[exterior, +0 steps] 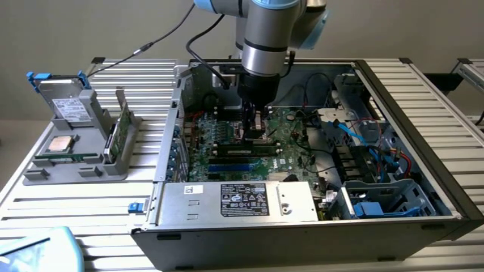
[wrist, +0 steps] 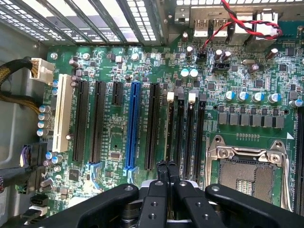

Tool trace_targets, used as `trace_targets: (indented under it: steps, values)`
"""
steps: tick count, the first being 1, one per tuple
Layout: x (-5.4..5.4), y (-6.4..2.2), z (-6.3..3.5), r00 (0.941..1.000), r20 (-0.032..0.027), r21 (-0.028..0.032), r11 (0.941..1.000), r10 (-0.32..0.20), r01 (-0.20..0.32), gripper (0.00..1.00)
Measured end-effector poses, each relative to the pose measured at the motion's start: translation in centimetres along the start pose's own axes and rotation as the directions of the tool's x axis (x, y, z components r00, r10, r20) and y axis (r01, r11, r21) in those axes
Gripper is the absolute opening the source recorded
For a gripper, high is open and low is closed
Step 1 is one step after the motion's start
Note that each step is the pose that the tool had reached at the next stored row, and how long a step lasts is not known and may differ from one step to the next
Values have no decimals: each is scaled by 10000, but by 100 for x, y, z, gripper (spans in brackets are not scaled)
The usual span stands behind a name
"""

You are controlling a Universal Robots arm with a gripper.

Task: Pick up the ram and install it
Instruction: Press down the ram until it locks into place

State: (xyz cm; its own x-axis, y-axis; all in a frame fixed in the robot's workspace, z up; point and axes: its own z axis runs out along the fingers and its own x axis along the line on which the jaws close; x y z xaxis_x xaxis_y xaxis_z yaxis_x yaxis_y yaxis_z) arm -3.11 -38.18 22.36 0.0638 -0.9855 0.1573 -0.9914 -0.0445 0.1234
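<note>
— Over the motherboard [wrist: 142, 118], what's the gripper [wrist: 166, 166] doing?
— Fingers pressed together, empty, above the memory slots [wrist: 185, 133].
— And the ram [exterior: 119, 127]?
— Upright in the grey holder [exterior: 76, 164], outside the computer case [exterior: 423, 170].

The motherboard [wrist: 118, 118] is glossy green circuit board with smooth plastic slots. The computer case [exterior: 446, 187] is matt dark metal. The gripper [wrist: 166, 167] looks matt black.

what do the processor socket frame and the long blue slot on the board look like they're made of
Socket frame: likely bare metal, silvery with bright glints along its edges. Blue slot: probably moulded plastic, even matt colour with no shine. Both sit on the green motherboard.
</note>
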Motion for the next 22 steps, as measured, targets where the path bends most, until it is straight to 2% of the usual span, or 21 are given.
trace_targets:
  steps: [11,12,16,22]
  values:
    - [-3,2,8,10000,0,13,10000,2,-2,10]
    - [-2,3,-8,10000,17,23,10000,0,0,10]
    - [17,18,-115,10000,-2,4,10000,1,-1,10]
    - [26,-21,-149,10000,-3,0,10000,0,0,10]
